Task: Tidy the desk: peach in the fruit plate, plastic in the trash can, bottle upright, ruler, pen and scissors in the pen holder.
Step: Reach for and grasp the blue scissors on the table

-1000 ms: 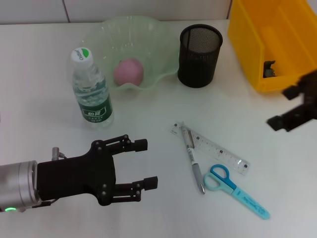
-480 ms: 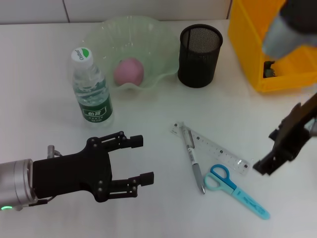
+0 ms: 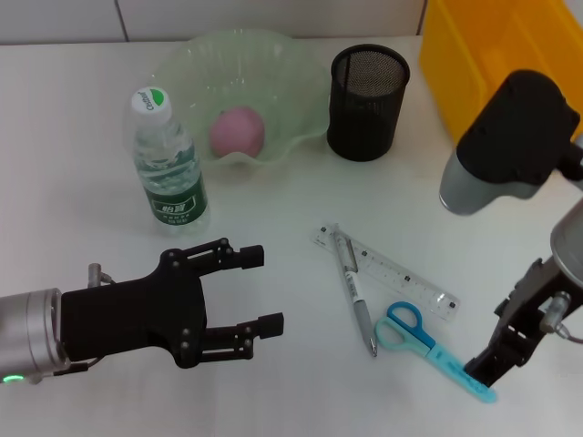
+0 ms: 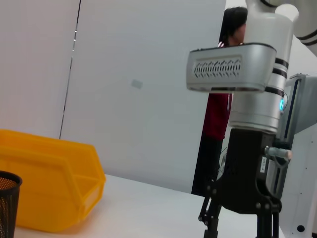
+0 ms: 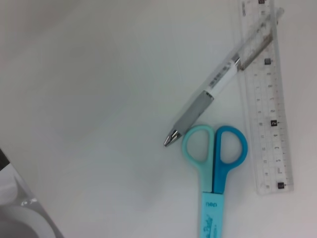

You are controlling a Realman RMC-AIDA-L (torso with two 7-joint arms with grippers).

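Observation:
The pink peach (image 3: 238, 130) lies in the green fruit plate (image 3: 301, 82). The bottle (image 3: 169, 164) stands upright beside the plate. Ruler (image 3: 410, 282), pen (image 3: 357, 300) and blue scissors (image 3: 433, 350) lie together on the desk, in front of the black mesh pen holder (image 3: 367, 89). My right gripper (image 3: 496, 360) hangs at the scissors' blade end. The right wrist view looks down on the scissors (image 5: 214, 163), pen (image 5: 213, 91) and ruler (image 5: 265, 99). My left gripper (image 3: 264, 288) is open and empty at the front left. The plastic is out of view.
The yellow trash can (image 3: 474, 73) stands at the back right, partly hidden behind my right arm (image 3: 510, 146). The left wrist view shows that bin (image 4: 49, 183), the pen holder's rim (image 4: 7, 203) and the right arm (image 4: 247, 124) upright over the desk.
My right arm has swung down from beside the yellow bin to the front right, by the scissors' tip. The left gripper has drawn back slightly and stays open.

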